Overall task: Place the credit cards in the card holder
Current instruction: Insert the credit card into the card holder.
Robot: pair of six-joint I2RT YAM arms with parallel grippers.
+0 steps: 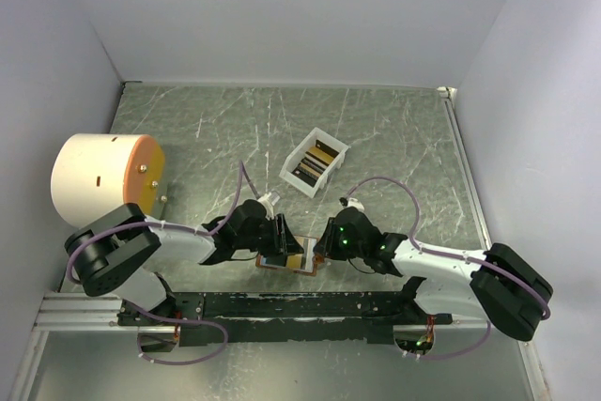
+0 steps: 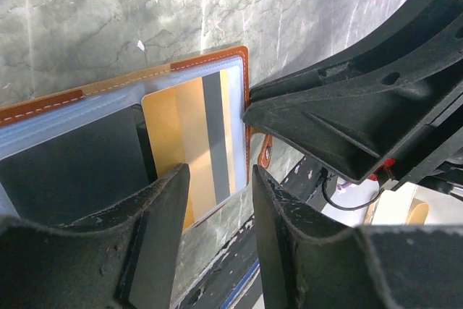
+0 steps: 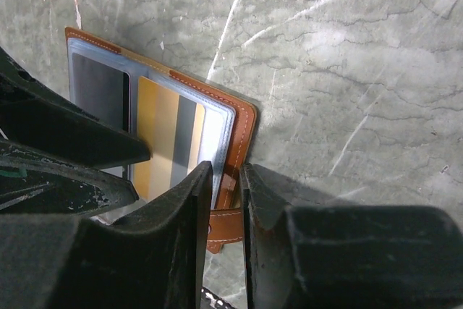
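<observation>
- While both arms reach inward over the table (image 1: 404,138), the card holder (image 1: 297,261) lies open and flat on it, directly between the two claws.
- Card holder: a brown leather cover with pale stitching, its pale, clear pocket pages facing up.
- Gold card (image 2: 189,135): carries a grey stripe and lies on the holder's pocket page, on the half nearest the right claw. Its long edge runs parallel to the holder's brown border. Whether it sits under the clear layer or on top of it cannot be determined.
- Dark card (image 2: 72,171): lies just beside the gold card, on the half of the holder toward the left arm.
- Left claw (image 2: 219,182): positioned over the holder with its jaws standing apart and nothing clamped. One corner of the gold card shows in the gap, and one finger hides part of both cards. Contact with the holder cannot be determined.
- Right claw (image 3: 226,175): positioned at the holder's outer edge, beside the gold card. The jaws are drawn close together with the brown cover edge between them, gripping the holder there.
- Snap tab (image 3: 226,226): projects from that same edge of the holder, beside the right claw's fingers.
- White box (image 1: 313,161): stands beyond the holder, well apart from it, turned diagonally. More cards (image 1: 315,164), dark and gold, lie inside.
- Drum (image 1: 99,180): white with an orange end, lying on its side well to the left of the holder.
</observation>
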